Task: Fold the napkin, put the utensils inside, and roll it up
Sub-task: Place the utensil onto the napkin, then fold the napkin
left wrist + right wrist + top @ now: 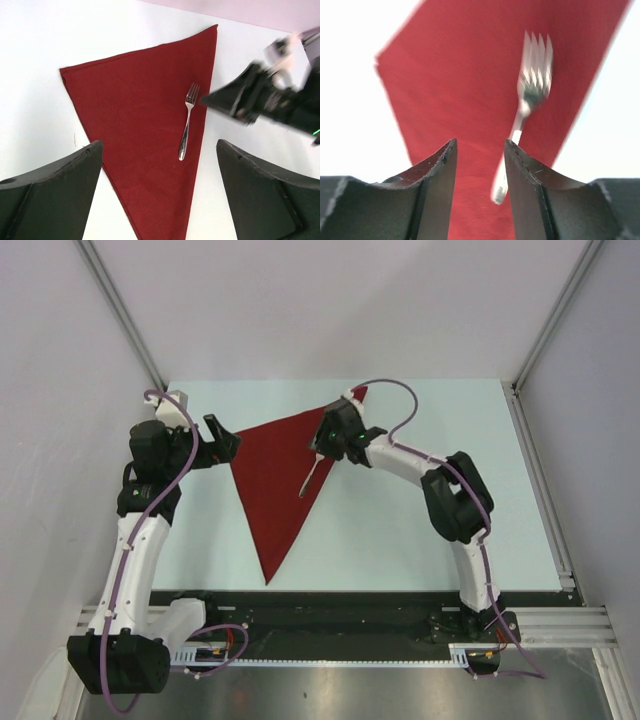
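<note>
Napkin [275, 475] is lying flat on the pale table [420, 540], folded into a triangle with its long point toward the arm bases and one corner up at the far side. In the left wrist view we can see the fork [186, 127] lying on the cloth just inside the right-hand edge, and neither gripper is touching it. The right gripper [322, 448] hangs over the fork's end of the cloth. From its own camera, its fingers [437, 165] have only a narrow gap with nothing pinched in it. The fork sits beyond them, with its lower handle partly hidden behind one finger. It's blurry in that shot, so we can't make out much detail. The left gripper [222, 437] sits by the napkin's left corner, spread wide and holding nothing, and we see red cloth between its two fingers.
</note>
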Available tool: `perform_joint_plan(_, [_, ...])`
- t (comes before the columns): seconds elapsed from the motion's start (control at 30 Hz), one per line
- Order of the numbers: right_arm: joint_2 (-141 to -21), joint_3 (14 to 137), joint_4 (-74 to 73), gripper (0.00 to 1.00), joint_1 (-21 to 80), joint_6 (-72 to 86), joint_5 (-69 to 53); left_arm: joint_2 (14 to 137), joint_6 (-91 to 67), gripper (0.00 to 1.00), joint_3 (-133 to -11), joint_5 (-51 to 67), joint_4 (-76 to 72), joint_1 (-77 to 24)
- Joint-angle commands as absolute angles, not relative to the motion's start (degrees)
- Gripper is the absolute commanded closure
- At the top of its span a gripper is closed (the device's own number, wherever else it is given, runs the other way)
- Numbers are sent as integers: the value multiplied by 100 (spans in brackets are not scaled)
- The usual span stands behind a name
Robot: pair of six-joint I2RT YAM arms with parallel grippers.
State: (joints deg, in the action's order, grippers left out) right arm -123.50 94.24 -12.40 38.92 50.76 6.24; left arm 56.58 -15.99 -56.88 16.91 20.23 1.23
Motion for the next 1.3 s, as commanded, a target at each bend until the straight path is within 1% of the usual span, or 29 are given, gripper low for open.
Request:
perform_joint_plan(0.0, [-11742, 9343, -141, 52, 2965, 4457, -288, 5634, -1538, 0, -5669, 1679, 1872, 123])
perform_joint_plan(0.2, [-12506, 9667, 386, 52, 1936, 4096, -1203, 5739, -1521, 0, -5678, 1670, 1907, 123])
perform_joint_plan(0.4, [-13392, 10168, 1010, 51, 1424, 4104, -1634, 5844, -1468, 0, -5687, 1556, 1925, 123])
perform_joint_plan(0.53, [-14035, 10783, 1195, 50, 1222, 4332, -1907, 5906, -1389, 0, -5748, 1398, 2039, 123])
perform_joint_plan(0.63, [-14613, 11415, 1266, 48, 1160, 4509, -2083, 5932, -1371, 0, -5713, 1283, 2004, 132])
perform_joint_plan(0.67, [-14747, 11800, 1231, 47, 1160, 4526, -2118, 5941, -1371, 0, -5713, 1301, 2013, 123])
perform_joint_plan(0.87, [-15783, 13120, 915, 45, 1143, 4877, -1960, 6100, -1354, 0, -5739, 1336, 2048, 123])
perform_joint_plan(0.93, [-15952, 13499, 721, 45, 1143, 4948, -1820, 6117, -1345, 0, -5748, 1283, 2048, 123])
perform_joint_plan(1.27, [-16207, 13702, 265, 45, 1134, 4852, -1310, 6152, -1345, 0, -5757, 1336, 2057, 132])
